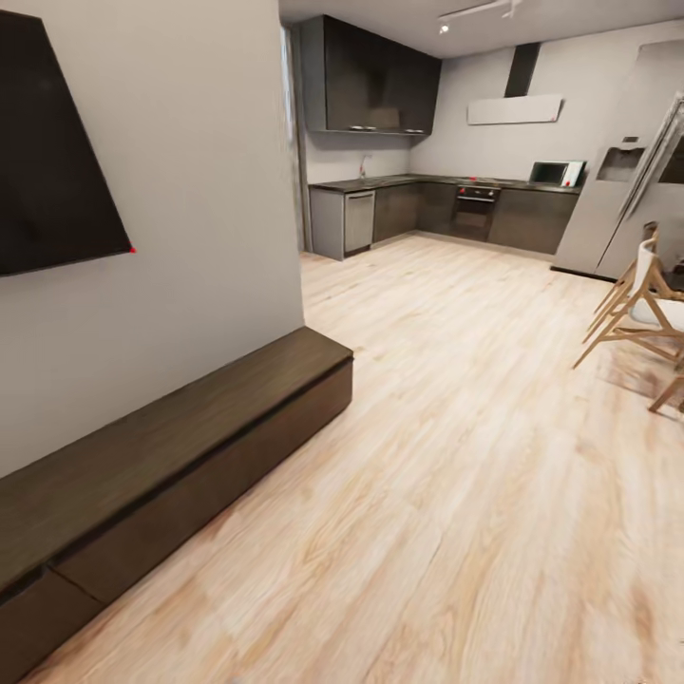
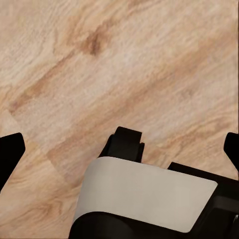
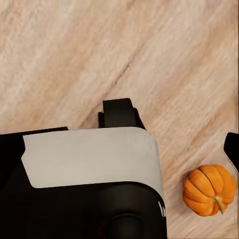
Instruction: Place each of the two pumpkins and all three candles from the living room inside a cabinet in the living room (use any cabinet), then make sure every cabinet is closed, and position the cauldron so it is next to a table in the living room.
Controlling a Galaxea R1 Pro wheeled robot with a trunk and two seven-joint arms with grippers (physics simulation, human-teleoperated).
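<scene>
Head view, near to far: long dark brown cabinet (image 1: 171,465) against grey wall (image 1: 190,190), fronts flush; black screen (image 1: 52,152) mounted above; pale wood floor (image 1: 456,456) beyond; wooden chairs (image 1: 636,313) at right; kitchen counter (image 1: 446,204) and refrigerator (image 1: 617,199) farthest back.

Right wrist view: robot base (image 3: 84,164) below, wheel (image 3: 119,113) on floor, one pumpkin (image 3: 209,190) on floor just beside base, stem tilted sideways. Right gripper finger state: cannot tell.

Left wrist view: dark fingertips (image 2: 10,152) at both frame edges, well apart, nothing held; base and wheel below.
</scene>
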